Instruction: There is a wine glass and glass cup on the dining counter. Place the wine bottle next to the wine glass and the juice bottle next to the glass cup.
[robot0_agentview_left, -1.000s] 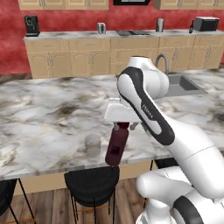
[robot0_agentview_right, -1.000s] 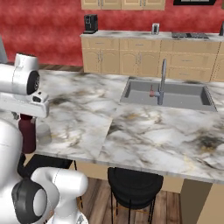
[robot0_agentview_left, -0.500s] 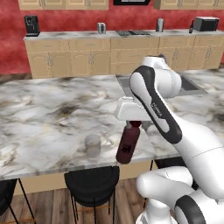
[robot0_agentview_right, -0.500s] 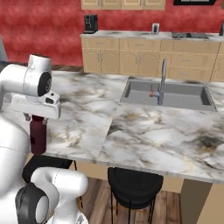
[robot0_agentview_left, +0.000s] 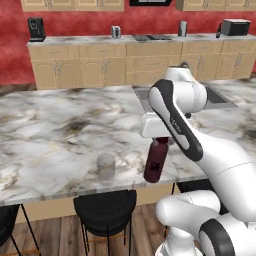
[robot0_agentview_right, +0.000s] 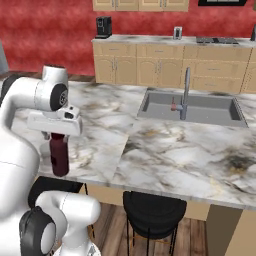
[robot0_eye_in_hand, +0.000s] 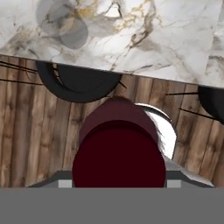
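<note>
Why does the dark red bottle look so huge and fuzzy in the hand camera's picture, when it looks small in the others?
In the hand view the camera looks straight down the juice bottle from very near, so its cap bulks large and soft-edged; in the left base view it is small and crisp beside the glass cup; the right base view shows flat, even lighting on the dining counter.

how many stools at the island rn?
At least 3 in view. One stool under the counter edge below the cup, a second stool further right, below the sink side, a third left of the cup. More may be hidden.
</note>
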